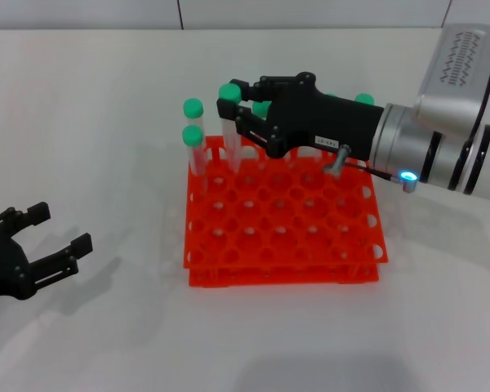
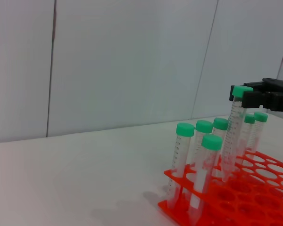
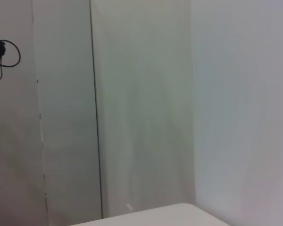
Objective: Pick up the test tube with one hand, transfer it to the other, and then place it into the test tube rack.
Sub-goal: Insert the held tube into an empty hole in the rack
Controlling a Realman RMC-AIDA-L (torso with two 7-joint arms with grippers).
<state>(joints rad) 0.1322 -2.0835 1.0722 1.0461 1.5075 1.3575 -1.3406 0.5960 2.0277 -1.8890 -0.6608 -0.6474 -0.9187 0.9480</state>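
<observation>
Black and spread apart, the fingers of the left gripper (image 1: 53,237) sit at the lower left of the head view, holding nothing, held still above the white table (image 1: 106,122) well apart from everything else. Just right of centre stands the bright red test tube rack (image 1: 286,245), 2 tiers with a grid of round holes, most of them unfilled. At its far left corner 2 green-capped tubes (image 1: 194,139) stand upright, and more green caps (image 1: 364,100) show along the far edge behind the arm. Above the rack's far left part, the right gripper (image 1: 229,102), black with a small white label and a silver wrist, reaches in from the upper right and is clamped on the green cap of the test tube (image 1: 231,143). The tube hangs nearly upright, slightly tilted, with its lower tip down at the rack's top tier. In the left wrist view the same tube (image 2: 232,136) rises above its neighbours at the right of the frame, its tip among the holes. The right wrist view shows mostly pale wall panels (image 3: 141,108).
</observation>
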